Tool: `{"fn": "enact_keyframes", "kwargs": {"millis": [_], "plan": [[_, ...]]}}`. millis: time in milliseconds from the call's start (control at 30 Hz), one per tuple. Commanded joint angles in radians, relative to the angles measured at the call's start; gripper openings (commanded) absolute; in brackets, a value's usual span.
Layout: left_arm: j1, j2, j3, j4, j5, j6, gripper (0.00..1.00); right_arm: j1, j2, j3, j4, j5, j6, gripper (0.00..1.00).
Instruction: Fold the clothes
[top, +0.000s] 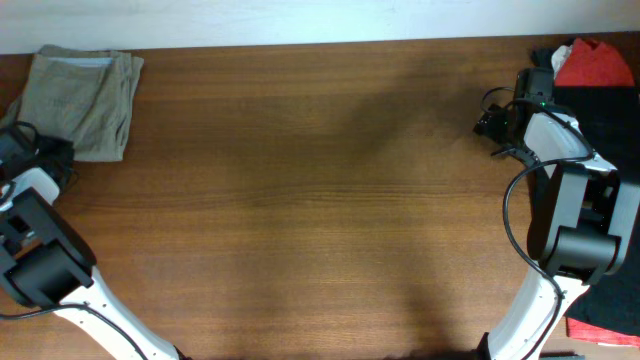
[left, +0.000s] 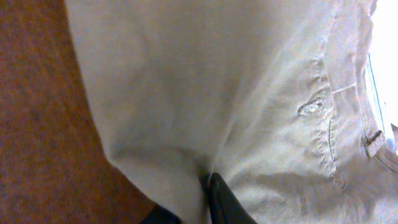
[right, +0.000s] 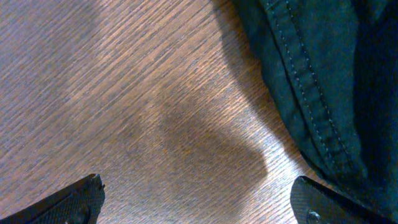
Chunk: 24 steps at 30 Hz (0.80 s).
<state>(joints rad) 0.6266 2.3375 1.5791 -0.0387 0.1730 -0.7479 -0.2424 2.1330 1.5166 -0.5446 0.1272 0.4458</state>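
Note:
The clothes (top: 85, 95) are a folded khaki-beige bundle at the far left corner of the table. My left gripper (top: 50, 152) is at the bundle's near left edge. In the left wrist view the khaki cloth (left: 205, 81) fills the frame, with a pocket seam and a buttonhole at the right. A fold of it lies between the two dark fingers (left: 193, 202), and creases run to the fingertip. My right gripper (top: 492, 122) is at the far right, open and empty over bare wood (right: 199, 199).
A black garment (top: 610, 120) lies at the table's right edge, and its seamed hem (right: 323, 74) is just right of my right gripper. A red cloth (top: 595, 65) lies at the far right corner. The wooden table (top: 320, 200) spans the middle.

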Motion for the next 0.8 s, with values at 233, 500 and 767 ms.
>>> {"fn": "enact_keyframes", "kwargs": {"millis": [233,500,767], "plan": [[-0.05,0.087,-0.026,0.005,-0.013,0.024,0.45,0.0,0.005,0.013,0.003,0.009,0.008,0.99],[-0.016,0.045,0.182,-0.403,-0.014,0.117,0.7,0.0,0.005,0.013,0.003,0.009,0.008,0.99],[-0.021,-0.167,0.212,-0.592,-0.083,0.134,0.87,0.0,0.005,0.013,0.003,0.008,0.008,0.99]]}}
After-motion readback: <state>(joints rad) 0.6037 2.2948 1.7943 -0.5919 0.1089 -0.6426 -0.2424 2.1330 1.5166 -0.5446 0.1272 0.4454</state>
